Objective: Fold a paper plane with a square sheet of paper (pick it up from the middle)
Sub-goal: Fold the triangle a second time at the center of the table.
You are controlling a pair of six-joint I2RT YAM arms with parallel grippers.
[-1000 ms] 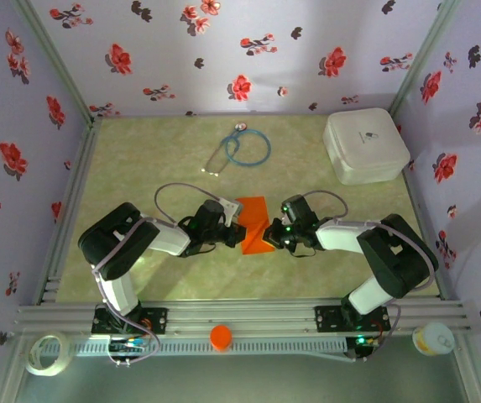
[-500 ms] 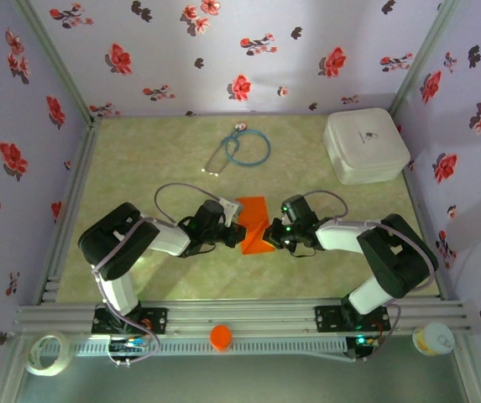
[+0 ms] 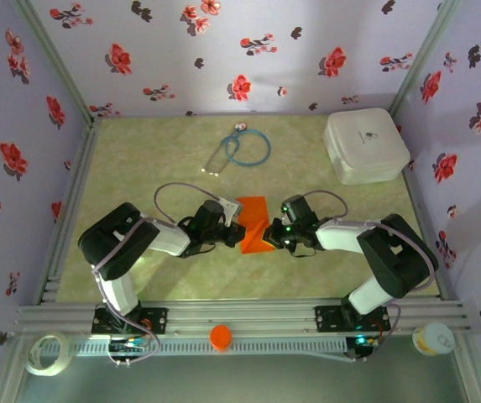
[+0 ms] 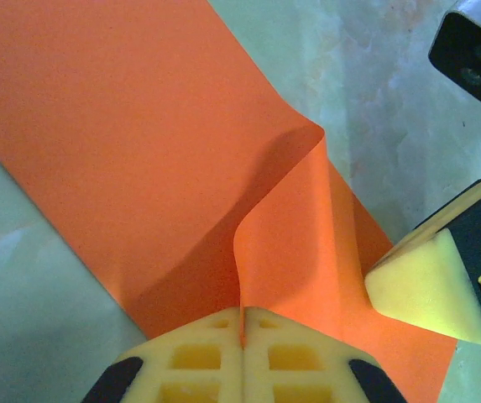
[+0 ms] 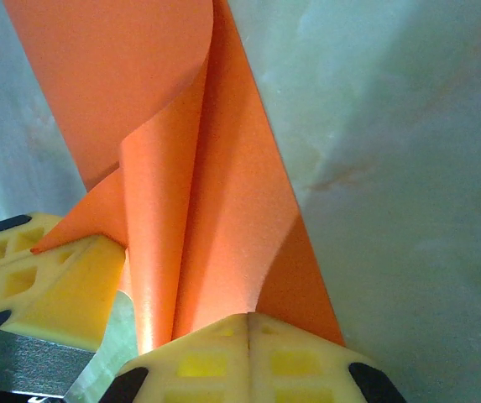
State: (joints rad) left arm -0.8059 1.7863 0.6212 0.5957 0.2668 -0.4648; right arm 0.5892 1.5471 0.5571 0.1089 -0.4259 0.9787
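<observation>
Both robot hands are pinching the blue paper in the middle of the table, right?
The paper is orange, not blue, as the left wrist view shows. The left gripper and right gripper are both pinching it.

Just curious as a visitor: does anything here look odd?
The orange paper sheet is buckled into a curl, pinched by the left gripper and right gripper. A stethoscope lies behind, unrelated to folding.

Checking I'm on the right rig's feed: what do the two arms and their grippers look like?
The left arm and right arm have bulky black joints joined by pale silver-white links, each with a thin grey cable looping near the wrist. The left gripper and right gripper have black fingers faced with yellow pads moulded with square recesses.
</observation>
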